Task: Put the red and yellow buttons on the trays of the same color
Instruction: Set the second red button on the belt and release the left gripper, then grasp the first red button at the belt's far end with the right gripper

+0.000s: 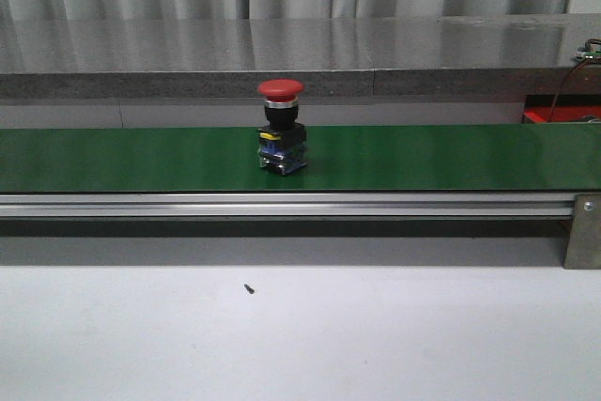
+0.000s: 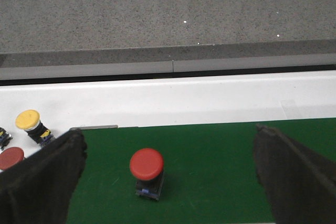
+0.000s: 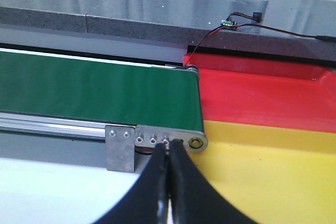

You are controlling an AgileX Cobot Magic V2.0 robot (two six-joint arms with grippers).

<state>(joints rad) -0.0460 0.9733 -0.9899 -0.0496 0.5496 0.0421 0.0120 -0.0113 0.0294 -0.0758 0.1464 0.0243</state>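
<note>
A red button stands upright on the green belt, near its middle in the front view. The left wrist view looks down on this red button between the wide-apart fingers of my open left gripper, nearer one finger and touching neither. A yellow button and another red button sit on the white surface off the belt's end. My right gripper is shut on nothing, by the belt's other end, beside the yellow tray and the red tray.
The belt's aluminium rail and end bracket run along its near side. A grey stone ledge lies behind the belt, with a thin wire with a green tip on it. A corner of the red tray shows far right.
</note>
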